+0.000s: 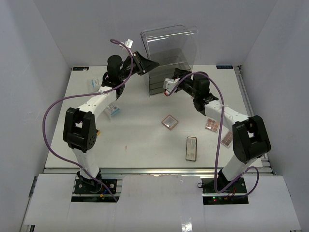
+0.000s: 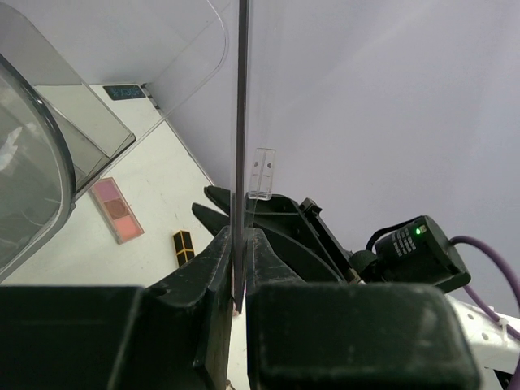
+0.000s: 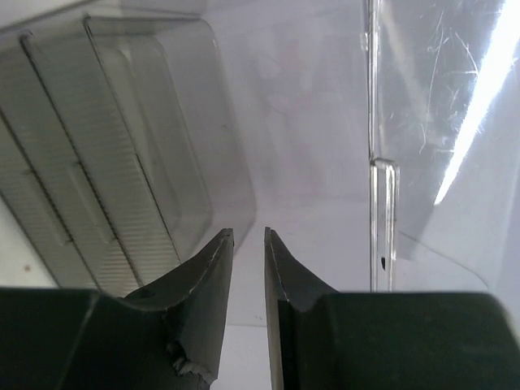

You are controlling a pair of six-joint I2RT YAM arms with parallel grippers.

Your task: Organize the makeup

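Observation:
The makeup lies spread on the white table: a pink palette in the middle, a black compact nearer the front, two brown-pink palettes at the right, and white-blue sachets at the left. My left gripper is shut on the thin edge of the clear box's raised lid. My right gripper points into the clear box. Only a narrow gap separates its jaws, with nothing between them.
The clear acrylic drawer box stands at the back centre with its lid up. In the left wrist view a pink palette and a small black-and-yellow item lie on the table. White walls enclose the table.

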